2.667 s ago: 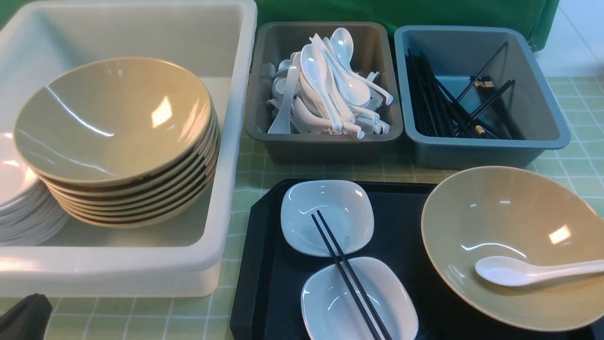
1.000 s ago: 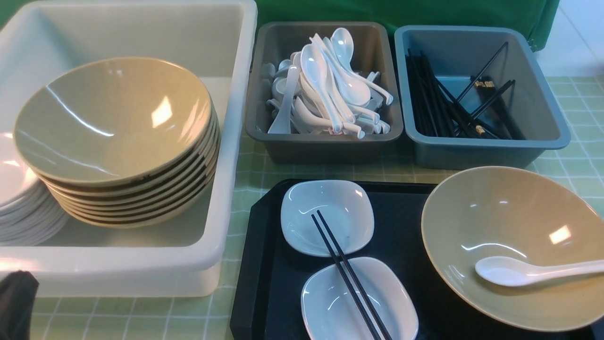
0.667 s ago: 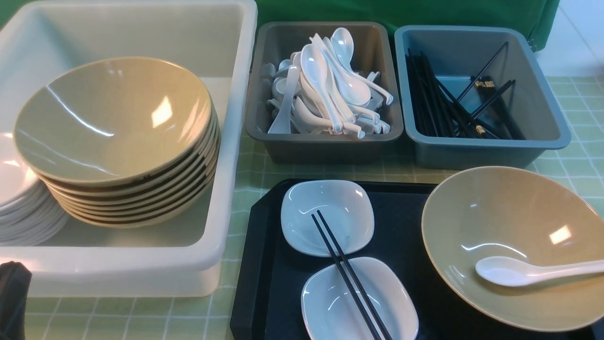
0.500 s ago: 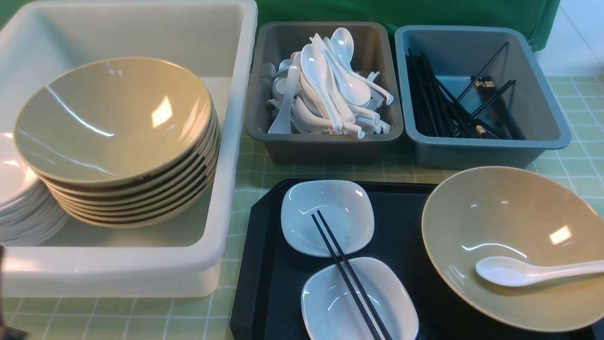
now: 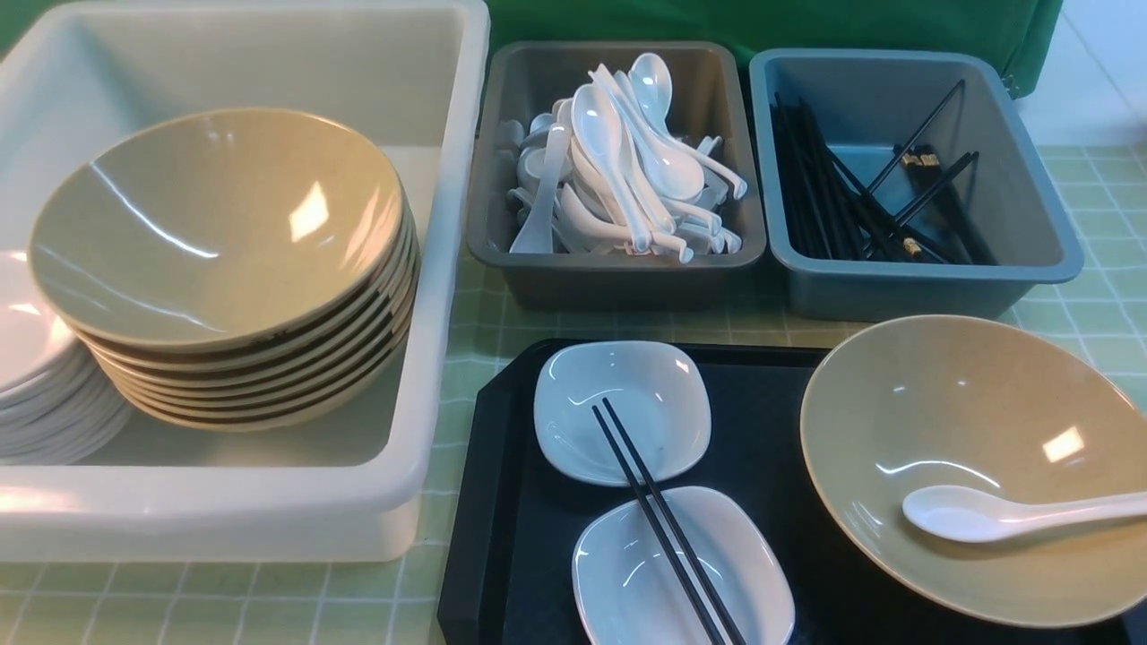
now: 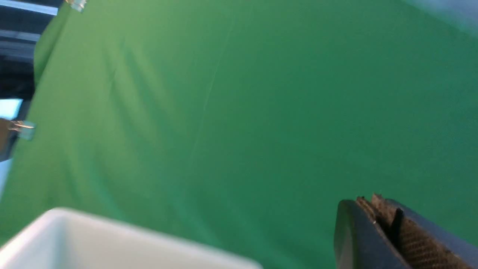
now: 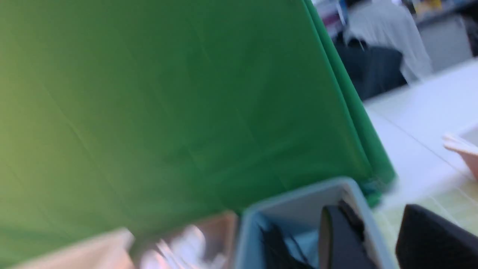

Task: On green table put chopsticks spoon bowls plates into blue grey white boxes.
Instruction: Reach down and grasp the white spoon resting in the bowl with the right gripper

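On the black tray [image 5: 502, 502] a pair of chopsticks [image 5: 663, 528] lies across two white plates [image 5: 573, 394] [image 5: 627, 573]. Beside them a large bowl [image 5: 968, 403] holds a white spoon [image 5: 986, 515]. Neither gripper shows in the front view. In the left wrist view my left gripper [image 6: 369, 200] is shut and empty, above a corner of the white box [image 6: 74, 231]. The right wrist view is blurred. There my right gripper [image 7: 373, 213] stands open with nothing in it, near the blue box [image 7: 298, 198].
The white box [image 5: 448, 269] holds stacked bowls [image 5: 215, 233] and stacked plates [image 5: 36, 385]. The grey box [image 5: 618, 273] is heaped with spoons [image 5: 627, 170]. The blue box [image 5: 896, 287] holds several chopsticks [image 5: 851, 206]. Green table [image 5: 1102, 313] shows round them, and a green backdrop stands behind.
The dark tip of my left arm at the front view's lower left corner has risen out of the picture. Nothing on the table has moved.
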Controlling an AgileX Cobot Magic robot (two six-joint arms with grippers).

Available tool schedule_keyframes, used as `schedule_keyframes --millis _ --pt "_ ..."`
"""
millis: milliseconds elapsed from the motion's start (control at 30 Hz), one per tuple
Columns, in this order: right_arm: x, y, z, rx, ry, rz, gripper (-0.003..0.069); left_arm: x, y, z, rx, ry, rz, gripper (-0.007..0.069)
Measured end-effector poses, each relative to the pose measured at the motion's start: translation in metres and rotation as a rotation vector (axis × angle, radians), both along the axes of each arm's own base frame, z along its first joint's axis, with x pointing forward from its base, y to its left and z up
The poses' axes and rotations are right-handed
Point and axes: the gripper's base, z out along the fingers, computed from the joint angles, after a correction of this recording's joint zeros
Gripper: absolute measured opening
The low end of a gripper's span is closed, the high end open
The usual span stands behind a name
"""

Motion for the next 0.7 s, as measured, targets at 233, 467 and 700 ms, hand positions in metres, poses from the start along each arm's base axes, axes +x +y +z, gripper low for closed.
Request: schedule_keyframes --millis 233,467,700 --pt "0.045 -0.002 0.015 -0.281 0.309 0.029 0.0236 0.049 0.001 0.014 0.139 0.424 0.056 -0.0001" --pt "0.069 -0.001 -0.005 -0.275 0.511 0.086 0.0236 0.054 -0.016 -0.012 0.172 0.523 -0.083 -0.0001" --pt "0.1 0.015 -0.001 -0.432 0.922 0.447 0.0236 0.049 -0.049 -0.044 0.296 0.668 -0.394 -0.0001"
